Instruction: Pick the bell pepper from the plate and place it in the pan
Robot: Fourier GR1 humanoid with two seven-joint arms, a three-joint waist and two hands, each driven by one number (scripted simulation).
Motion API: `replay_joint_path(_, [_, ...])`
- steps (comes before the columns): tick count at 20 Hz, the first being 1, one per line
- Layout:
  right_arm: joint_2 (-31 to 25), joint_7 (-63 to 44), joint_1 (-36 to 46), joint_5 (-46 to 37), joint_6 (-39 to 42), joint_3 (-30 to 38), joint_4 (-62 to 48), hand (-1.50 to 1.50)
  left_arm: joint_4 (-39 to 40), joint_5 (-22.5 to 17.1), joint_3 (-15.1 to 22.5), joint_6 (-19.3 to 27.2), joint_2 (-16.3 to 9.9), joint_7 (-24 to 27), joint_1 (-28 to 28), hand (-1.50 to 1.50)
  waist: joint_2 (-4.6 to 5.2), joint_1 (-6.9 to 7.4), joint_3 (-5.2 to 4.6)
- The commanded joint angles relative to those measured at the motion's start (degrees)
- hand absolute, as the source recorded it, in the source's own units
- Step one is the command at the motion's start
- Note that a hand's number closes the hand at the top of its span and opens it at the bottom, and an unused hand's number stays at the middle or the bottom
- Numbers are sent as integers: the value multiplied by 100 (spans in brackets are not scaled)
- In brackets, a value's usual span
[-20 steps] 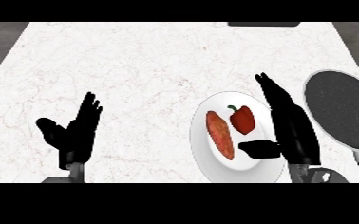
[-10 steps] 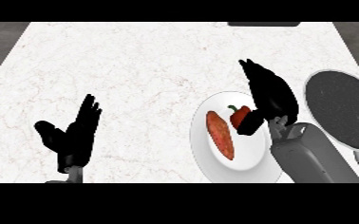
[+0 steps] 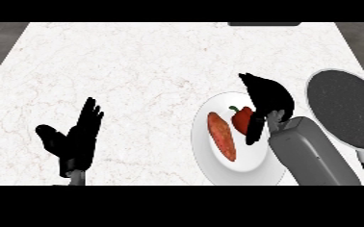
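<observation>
A red bell pepper (image 3: 241,119) with a green stem lies on the white plate (image 3: 206,158) at the right of the counter. My right hand (image 3: 268,97) is on the pepper's right side. Its fingers stretch out beyond the pepper's far side and its thumb points down by the right side, hiding part of the pepper. The dark round pan (image 3: 340,107) sits just right of the plate, partly cut off by the view's edge. My left hand (image 3: 74,140) rests open, fingers up, at the lower left, far from the plate.
An orange oblong vegetable (image 3: 222,136) lies on the plate left of the pepper. A dark object (image 3: 264,24) shows at the counter's far edge. White marble counter (image 3: 142,72) stretches across the middle and left.
My right hand moved up from the plate's near right rim to the pepper and its fingers stayed stretched out. The grey forearm came further into view. The left hand stayed still.
</observation>
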State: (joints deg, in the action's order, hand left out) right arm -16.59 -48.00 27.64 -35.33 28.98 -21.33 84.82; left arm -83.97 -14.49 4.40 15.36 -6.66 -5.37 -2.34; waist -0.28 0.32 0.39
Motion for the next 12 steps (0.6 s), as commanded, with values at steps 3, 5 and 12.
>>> replay_joint_path(3, [164, 197, -9, -163, 223, 97, -182, -150, 420, 168, 45, 78, 226, 115, -69, 0, 31, -14, -40])
replay_joint_path(5, [186, 697, -254, -590, -414, -24, -464, -150, 247, 42, -96, -78, 14, -224, 117, 0, 35, -5, -38])
replay_joint_path(12, [330, 967, -494, -1000, -852, 24, -381, -150, 207, -266, -410, -622, -209, 28, -314, 0, 32, 4, -40])
